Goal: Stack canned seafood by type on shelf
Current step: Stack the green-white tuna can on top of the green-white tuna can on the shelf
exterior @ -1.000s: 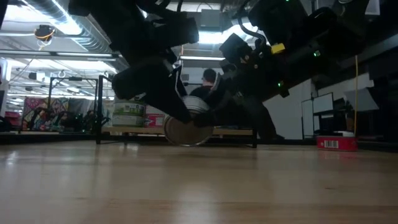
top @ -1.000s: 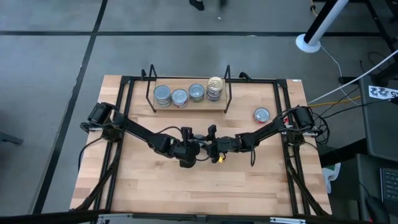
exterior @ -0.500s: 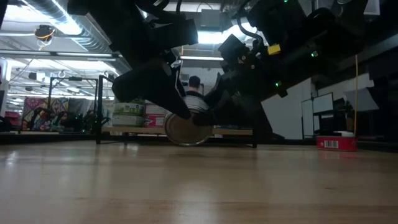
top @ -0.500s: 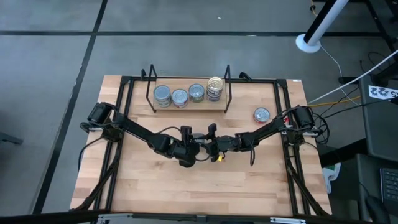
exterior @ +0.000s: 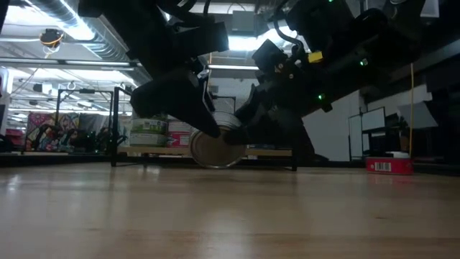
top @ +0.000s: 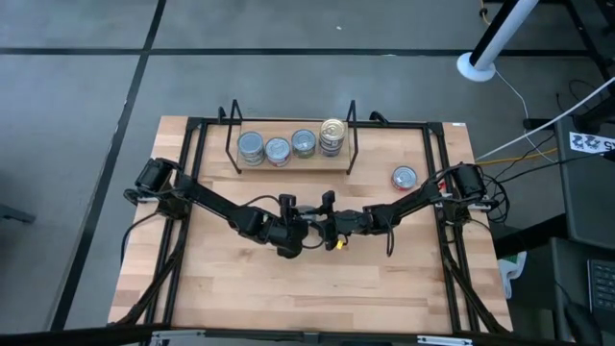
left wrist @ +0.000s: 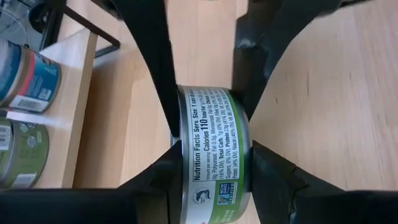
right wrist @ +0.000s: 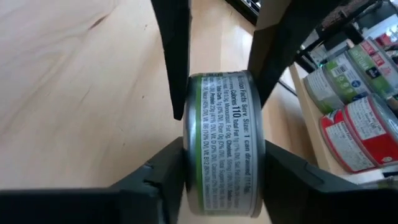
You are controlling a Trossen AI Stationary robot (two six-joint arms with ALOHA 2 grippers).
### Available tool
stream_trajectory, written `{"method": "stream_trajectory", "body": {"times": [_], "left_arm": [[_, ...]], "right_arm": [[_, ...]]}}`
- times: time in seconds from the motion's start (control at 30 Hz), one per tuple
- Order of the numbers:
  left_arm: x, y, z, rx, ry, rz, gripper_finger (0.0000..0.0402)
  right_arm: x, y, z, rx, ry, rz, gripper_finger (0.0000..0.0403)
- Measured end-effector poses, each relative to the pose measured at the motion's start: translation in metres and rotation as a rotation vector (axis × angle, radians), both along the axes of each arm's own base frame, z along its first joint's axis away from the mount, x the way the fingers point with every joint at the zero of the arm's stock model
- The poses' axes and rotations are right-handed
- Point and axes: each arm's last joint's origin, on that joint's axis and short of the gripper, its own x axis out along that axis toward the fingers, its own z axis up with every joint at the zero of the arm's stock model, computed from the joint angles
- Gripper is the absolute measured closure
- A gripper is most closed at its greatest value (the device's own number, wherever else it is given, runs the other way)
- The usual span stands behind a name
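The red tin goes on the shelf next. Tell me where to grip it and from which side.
Grip the red tin across its curved side wall, straight down from above: it lies flat, lid up, alone on the table, sides free. Likely for the nearer right gripper; it and the left gripper now both clamp the green tin mid-table.

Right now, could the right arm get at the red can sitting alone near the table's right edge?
Probably not yet: the right claw is shut on the green can, shared with the left claw. The red can itself stands unobstructed.
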Motion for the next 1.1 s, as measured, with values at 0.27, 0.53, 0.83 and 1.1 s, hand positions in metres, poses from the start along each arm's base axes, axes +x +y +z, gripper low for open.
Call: {"method": "stream_trajectory", "body": {"times": [0.27,0.53,0.83,1.1], "left_arm": [[-0.003,0.002,0.01,0.022,-0.028,0.016,0.0266],[-0.02,0.009,0.035,0.132,-0.013,0.066,0.0266],[-0.053,0.028,0.077,0.421,0.029,0.157,0.0265],[-0.081,0.072,0.106,0.531,0.133,0.272,0.0265]], "right_arm": [[0.006,-0.002,0.009,-0.068,-0.038,-0.134,0.0142],[-0.001,-0.009,0.025,-0.169,-0.033,-0.328,0.0124],[-0.02,-0.014,0.056,-0.203,0.051,-0.327,0.0123],[-0.032,-0.016,0.078,-0.2,0.045,-0.328,0.0123]]}}
